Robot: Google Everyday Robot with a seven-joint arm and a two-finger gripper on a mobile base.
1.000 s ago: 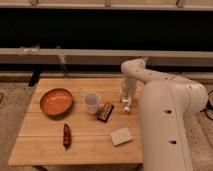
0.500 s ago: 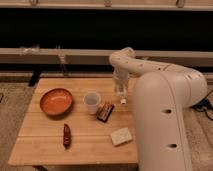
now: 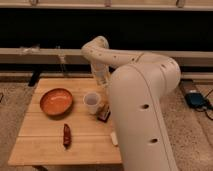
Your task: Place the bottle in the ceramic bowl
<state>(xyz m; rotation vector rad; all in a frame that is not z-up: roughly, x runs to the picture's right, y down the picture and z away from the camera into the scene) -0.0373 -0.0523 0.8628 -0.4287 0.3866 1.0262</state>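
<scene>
Since 0.5 s ago: arm (image 3: 140, 100) has swung toward picture-left. Its top bend now sits over the rear edge of the desk (image 3: 45, 145), and the pincer (image 3: 102, 84) has gone from right of the cup (image 3: 92, 102) to just behind it. Arm's bulky lower link now covers desk's right part and most of the beige block (image 3: 114, 138). Ceramic bowl (image 3: 56, 101), cup, dark item (image 3: 104, 116), red item (image 3: 66, 136): pos. unchanged.

Camera view.
(a) Desk: pale wooden top w/ plank lines, seen from front and above.
(b) Arm: white, rises from lower right, arches up and back, then drops to the pincer.
(c) Pincer: hangs at arm's end above desk's rear-middle, just behind and slightly right of cup. Wide or narrow: cannot tell.
(d) Bottle: cannot be picked out apart from the pale arm end. Whether the pincer has it cannot be told.
(e) Ceramic bowl: round, orange-red inside w/ darker rim, upright on desk's left half, well apart from pincer.
(f) Cup: short, white, round, upright, approx. desk ctr., near bowl's right rim, not touching.
(g) Dark item: small, brownish, just front-right of cup, at arm's edge.
(h) Red item: slim, dark red, lying in front of bowl, apart from it.
(i) Beige block: only a sliver shows at arm's edge.
(j) Background: dark wall band w/ pale rail (image 3: 45, 51) behind desk.
</scene>
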